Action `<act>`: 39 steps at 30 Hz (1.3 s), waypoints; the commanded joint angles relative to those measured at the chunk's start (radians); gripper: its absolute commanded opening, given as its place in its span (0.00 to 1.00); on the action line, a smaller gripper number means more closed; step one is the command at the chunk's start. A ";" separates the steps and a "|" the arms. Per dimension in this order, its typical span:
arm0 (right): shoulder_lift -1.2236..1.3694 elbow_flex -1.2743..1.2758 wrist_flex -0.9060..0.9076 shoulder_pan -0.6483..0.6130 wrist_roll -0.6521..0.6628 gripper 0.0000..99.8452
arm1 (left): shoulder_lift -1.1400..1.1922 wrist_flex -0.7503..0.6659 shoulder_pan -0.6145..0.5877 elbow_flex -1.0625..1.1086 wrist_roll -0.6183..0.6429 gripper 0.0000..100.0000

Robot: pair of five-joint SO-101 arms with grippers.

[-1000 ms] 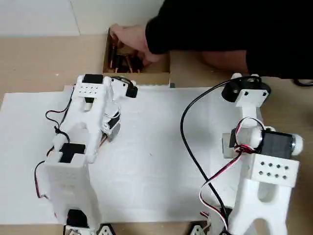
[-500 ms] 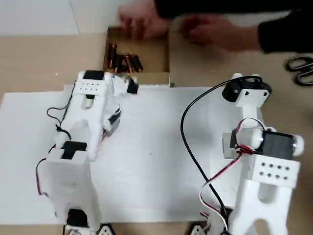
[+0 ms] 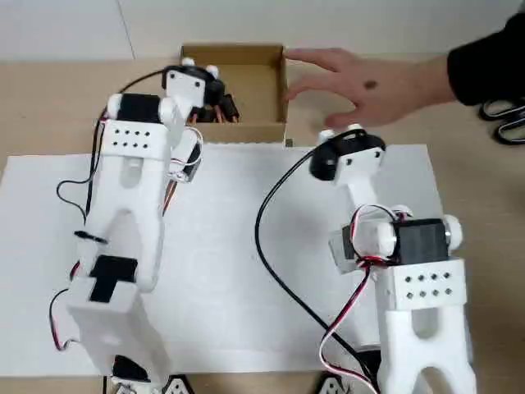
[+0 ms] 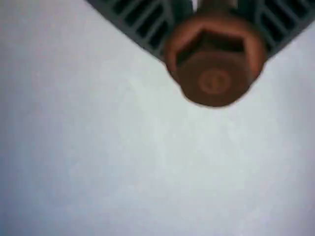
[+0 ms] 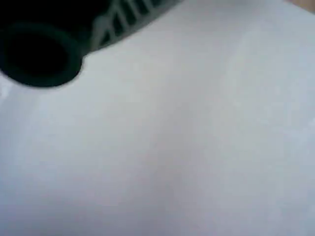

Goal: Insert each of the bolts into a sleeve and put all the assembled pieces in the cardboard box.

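High, box: cardboard box [image 3: 234,54] at far edge of desk [image 3: 49,107]; brown pieces [image 3: 223,107] inside.
High, L arm: left hand [image 3: 205,86] over box's left part, above the pieces.
High, R arm: right hand [image 3: 340,156] over white sheet [image 3: 246,263], near box corner.
High, person: person's hand [image 3: 361,82] flat on desk, just beside box.
L wrist: bolt [image 4: 212,73] seen head-on; left hand clenched on it, ribbed jaws either side.
R wrist: black sleeve [image 5: 39,54] end-on at right hand; grip state can't tell.

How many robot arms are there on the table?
2. One arm has its end over the edge of the cardboard box. The other arm is over the white sheet, its end near a person's hand.
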 commanded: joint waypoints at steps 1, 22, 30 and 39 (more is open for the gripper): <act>-0.021 -0.009 -0.002 -0.018 0.003 0.00 | -0.132 0.018 0.008 -0.045 0.000 0.01; -0.469 0.295 -0.384 -0.148 0.000 0.00 | -0.720 -0.061 0.000 -0.044 0.278 0.01; -0.696 0.612 -0.677 -0.148 -0.023 0.00 | -0.885 -0.112 0.006 0.185 0.528 0.01; -0.891 0.870 -0.777 -0.183 -0.107 0.00 | -1.206 -0.371 0.040 0.656 0.571 0.01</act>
